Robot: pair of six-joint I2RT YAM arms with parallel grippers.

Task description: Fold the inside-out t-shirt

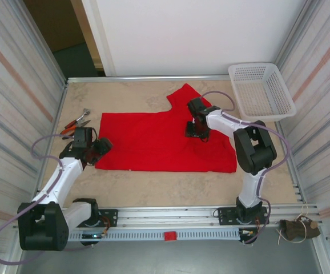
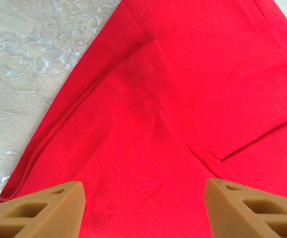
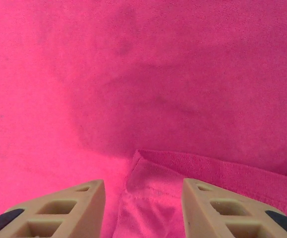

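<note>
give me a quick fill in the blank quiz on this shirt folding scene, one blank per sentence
1. The t-shirt spread on the table is ____ in colour.
2. The white basket stands at the table's far ____ corner.
3. The pliers lie beside the shirt's ____ edge.
4. The left tool hangs over the shirt with its jaws ____.
Missing words: red; right; left; open.
</note>
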